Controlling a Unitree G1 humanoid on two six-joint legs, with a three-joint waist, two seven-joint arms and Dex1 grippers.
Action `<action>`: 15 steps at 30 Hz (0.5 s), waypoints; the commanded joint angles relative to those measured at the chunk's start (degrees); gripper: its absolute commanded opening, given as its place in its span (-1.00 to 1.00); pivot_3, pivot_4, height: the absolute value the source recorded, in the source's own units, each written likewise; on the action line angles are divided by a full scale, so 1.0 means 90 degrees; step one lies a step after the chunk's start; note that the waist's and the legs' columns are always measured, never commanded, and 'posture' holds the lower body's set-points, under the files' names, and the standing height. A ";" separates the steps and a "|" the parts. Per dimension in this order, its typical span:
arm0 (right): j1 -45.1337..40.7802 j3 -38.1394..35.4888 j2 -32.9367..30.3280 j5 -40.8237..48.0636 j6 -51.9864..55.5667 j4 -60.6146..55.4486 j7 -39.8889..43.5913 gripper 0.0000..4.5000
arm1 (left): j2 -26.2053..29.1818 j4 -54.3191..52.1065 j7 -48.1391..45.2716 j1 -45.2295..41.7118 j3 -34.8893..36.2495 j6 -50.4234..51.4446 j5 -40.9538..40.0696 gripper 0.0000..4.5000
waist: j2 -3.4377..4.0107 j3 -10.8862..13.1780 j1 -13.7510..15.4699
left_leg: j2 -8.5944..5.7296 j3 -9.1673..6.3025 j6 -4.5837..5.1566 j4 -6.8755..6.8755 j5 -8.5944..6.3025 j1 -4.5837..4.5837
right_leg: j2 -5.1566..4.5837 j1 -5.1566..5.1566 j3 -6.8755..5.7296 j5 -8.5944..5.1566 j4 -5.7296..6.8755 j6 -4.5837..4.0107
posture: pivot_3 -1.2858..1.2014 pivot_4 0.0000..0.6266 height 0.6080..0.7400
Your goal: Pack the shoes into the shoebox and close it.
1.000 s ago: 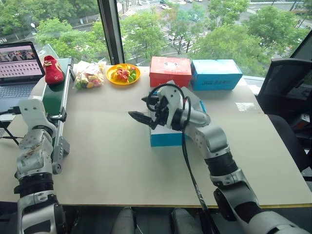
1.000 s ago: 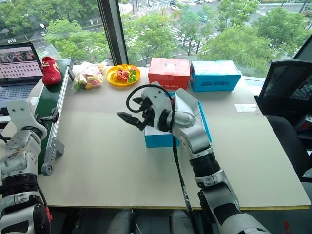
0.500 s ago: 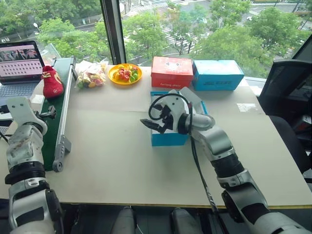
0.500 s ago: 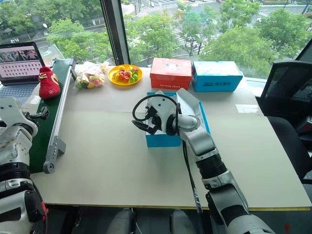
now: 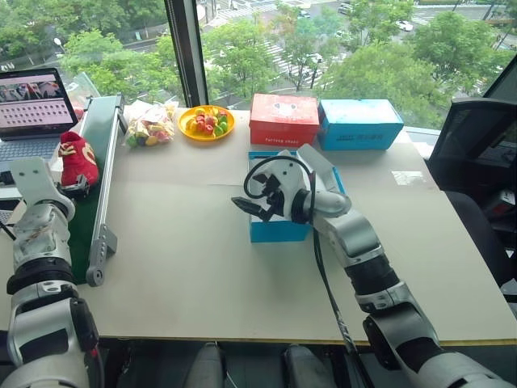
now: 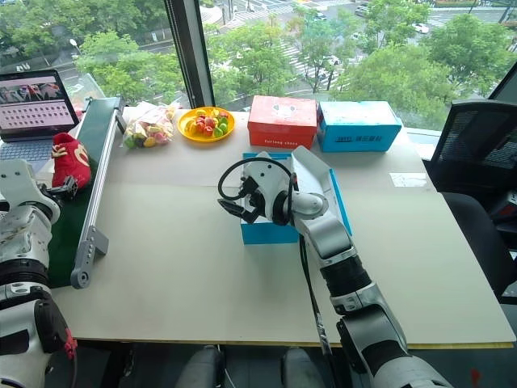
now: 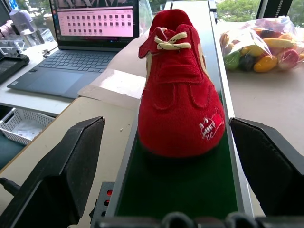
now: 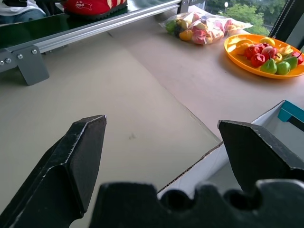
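Observation:
One red shoe [image 7: 180,90] with cream laces stands on the green conveyor belt [image 5: 81,234] at the table's left side, toe toward me. My left gripper [image 7: 166,124] is open just in front of it, fingers [image 7: 71,161] wide on either side of the toe and clear of it. The shoebox [image 5: 279,229], bright blue outside and white inside, sits open mid-table with its lid [image 6: 311,174] raised behind my right arm. My right gripper [image 5: 246,206] hovers open and empty over the box's front left corner [image 8: 209,161].
Along the window edge stand a red box [image 5: 283,119], a blue box [image 5: 359,123], an orange plate of fruit [image 5: 206,123] and a bag of toy fruit and vegetables. A laptop [image 5: 32,101] sits far left. The conveyor's metal rail [image 5: 105,186] borders the table. A black chair [image 5: 468,137] stands right.
The shoe has ridden the belt toward my left gripper. My left hand shifted slightly outward. The right gripper drew back toward the box and sank a little, then held still.

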 commanded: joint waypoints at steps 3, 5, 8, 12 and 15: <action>-0.0057 -0.0118 0.0008 -0.0041 -0.0192 -0.0133 -0.0033 0.99 | 0.0073 0.0285 -0.0053 -0.0242 -0.0006 -0.0080 -0.0053 1.00 | 0.0000 0.0000 -0.0001 | 0.0000 0.0000 0.0000 0.0000 0.0000 0.0000 | 0.0000 0.0000 0.0000 0.0000 0.0001 0.0000 | 0.03 -0.52 0.99; -0.0056 -0.0112 0.0001 -0.0052 -0.0189 -0.0139 -0.0030 0.99 | 0.0047 0.0444 -0.0083 -0.0263 0.0010 0.0020 -0.0096 1.00 | 0.0000 0.0000 -0.0002 | 0.0000 0.0000 0.0000 0.0001 0.0000 0.0000 | 0.0000 0.0000 0.0000 0.0000 0.0002 0.0000 | 0.03 -0.52 0.99; -0.0040 -0.0109 -0.0019 -0.0063 -0.0170 -0.0181 -0.0021 0.99 | 0.0023 0.0578 -0.0051 -0.0264 0.0129 0.0041 -0.0216 1.00 | 0.0000 0.0000 -0.0003 | 0.0000 0.0000 0.0000 0.0000 0.0000 0.0000 | 0.0000 -0.0001 0.0000 0.0000 0.0002 0.0000 | 0.03 -0.52 0.99; -0.0030 -0.0099 -0.0036 -0.0095 -0.0147 -0.0209 -0.0003 1.00 | -0.0028 0.0523 -0.0136 -0.0198 0.0135 0.0047 -0.0297 0.52 | 0.0000 0.0000 0.0013 | 0.0000 0.0000 0.0000 0.0001 0.0000 0.0005 | 0.0000 -0.0002 -0.0001 0.0000 0.0017 0.0000 | 0.03 -0.52 0.99; -0.0040 -0.0093 -0.0025 -0.0120 -0.0148 -0.0204 0.0020 1.00 | -0.0066 0.0395 -0.0143 -0.0121 0.0080 0.0005 -0.0297 0.13 | 0.0000 0.0000 0.0036 | 0.0000 -0.0001 -0.0010 0.0003 0.0009 0.0013 | 0.0000 0.0002 -0.0003 -0.0001 0.0029 0.0000 | 0.03 -0.52 0.99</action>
